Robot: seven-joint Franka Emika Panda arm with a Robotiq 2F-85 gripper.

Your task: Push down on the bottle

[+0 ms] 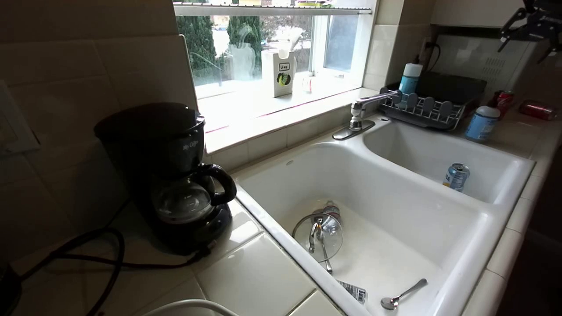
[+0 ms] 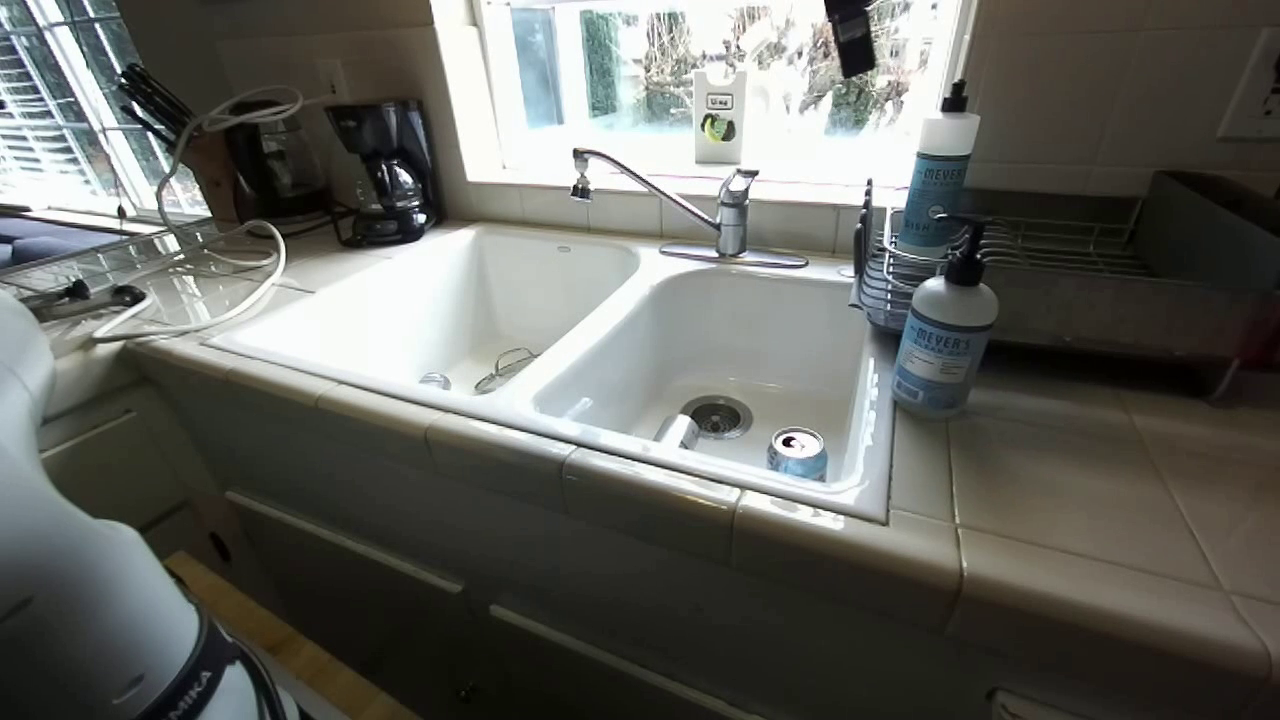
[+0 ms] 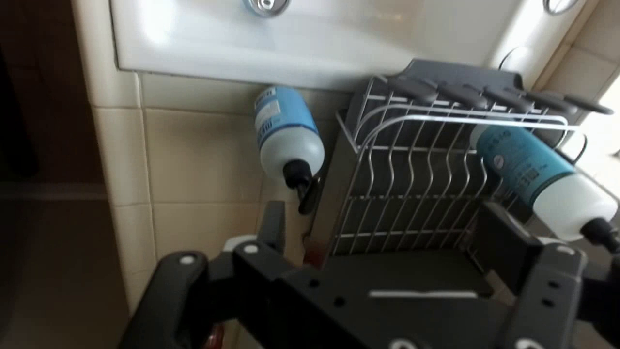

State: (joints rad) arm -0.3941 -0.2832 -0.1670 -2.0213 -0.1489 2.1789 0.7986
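Beside one sink point(image 2: 760, 330) stand two pump bottles point(image 2: 945, 345) point(image 2: 937, 185); one hand point(image 3: 389, 235) hangs with jaws apart.

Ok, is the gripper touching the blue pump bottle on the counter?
Apart. An exterior view shows the gripper higher than the pump bottle, with a plain gap between.

The stout, cloudy-white plastic pump bottle point(image 2: 945, 345) has a blue label with a whitish panel and a black pump. The tall, cylindrical white plastic bottle point(image 2: 938, 182) carries a teal label and a black pump. The two-basin sink point(image 2: 760, 325) is glossy white, the gridded square ceramic tiles point(image 2: 1040, 460) cream. Pale round dots mark the black, angular two-fingered gripper point(image 3: 387, 232).
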